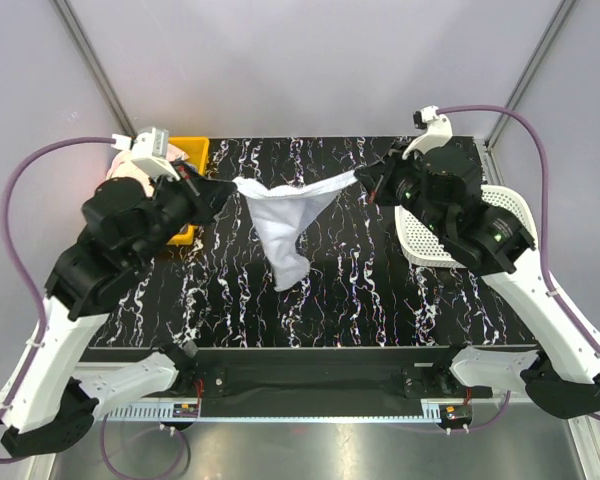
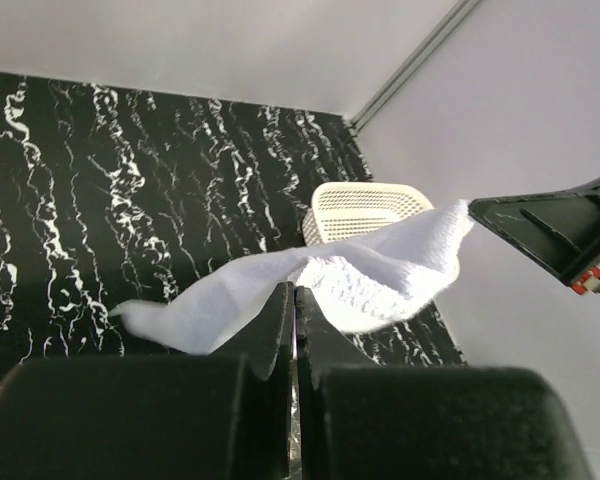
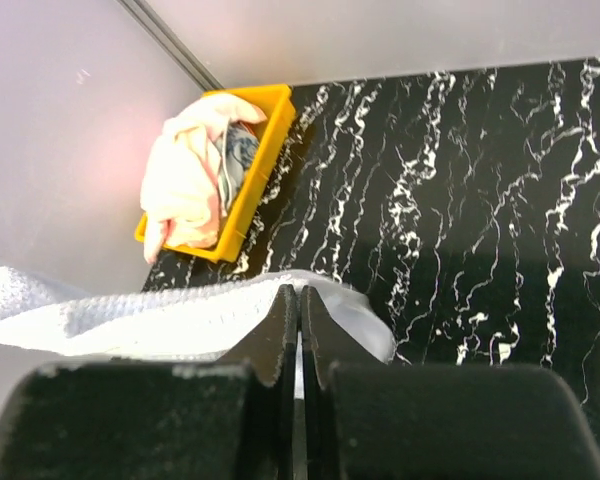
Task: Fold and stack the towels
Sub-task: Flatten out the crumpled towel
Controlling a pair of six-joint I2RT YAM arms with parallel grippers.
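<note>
A pale blue-white towel (image 1: pixel 285 222) hangs in the air above the black marbled table, stretched between both arms, its lower corner drooping toward the table. My left gripper (image 1: pixel 232 186) is shut on its left corner, and the left wrist view has the towel (image 2: pixel 280 290) spreading from the closed gripper (image 2: pixel 294 292). My right gripper (image 1: pixel 361 179) is shut on the right corner; the right wrist view shows the towel (image 3: pixel 160 315) pinched at the gripper (image 3: pixel 298 292). More towels (image 3: pixel 190 175), pink and beige, lie heaped in the yellow bin (image 3: pixel 250 175).
The yellow bin (image 1: pixel 194 150) stands at the table's back left, partly behind my left arm. A white mesh basket (image 1: pixel 430 245) sits at the right edge under my right arm, seen too as the basket (image 2: pixel 365 205) in the left wrist view. Grey walls enclose the table.
</note>
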